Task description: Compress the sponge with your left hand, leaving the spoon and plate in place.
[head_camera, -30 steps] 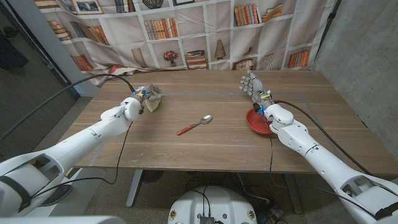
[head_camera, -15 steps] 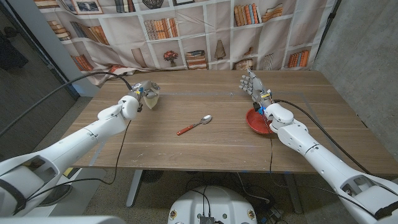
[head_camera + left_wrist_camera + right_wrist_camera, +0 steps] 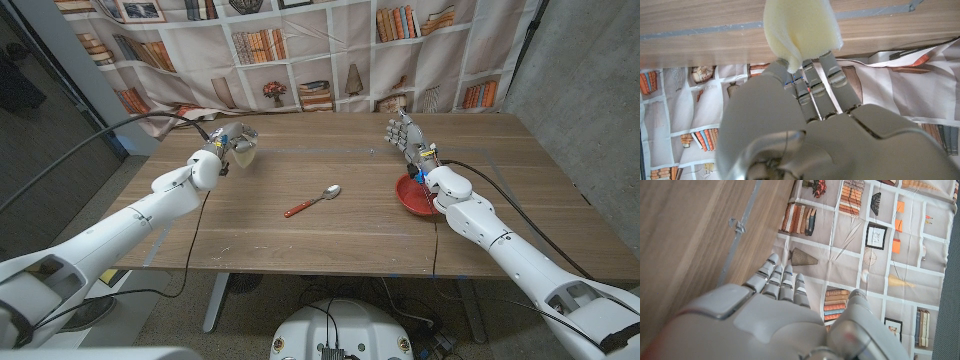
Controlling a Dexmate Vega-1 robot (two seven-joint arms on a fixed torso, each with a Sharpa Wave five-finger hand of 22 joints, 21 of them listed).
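Left wrist view, and the fingers [image 3: 810, 82] are wrapped onto the pale yellow sponge [image 3: 801, 30], pinching it so its lower edge bunches between them. The left hand [image 3: 236, 143] holds that sponge at the far left part of the table [image 3: 330, 240], and from the head view I cannot tell whether the sponge touches the wood or hangs just above it. The white left arm [image 3: 150, 205] reaches in from the near left corner with a black cable [image 3: 100, 150] looping beside it.

Over on the other side, the right hand [image 3: 405, 135] stands upright with its fingers [image 3: 777, 280] straight, side by side, holding nothing. It sits just beyond the red plate [image 3: 412, 195], whose far right rim is partly covered by the right wrist.

Between the two hands, the spoon [image 3: 312, 201] with its red handle lies on the bare wood near the table's middle, well apart from sponge and plate, bowl pointing toward the far right. A bookshelf-printed backdrop [image 3: 300, 50] hangs behind the table.
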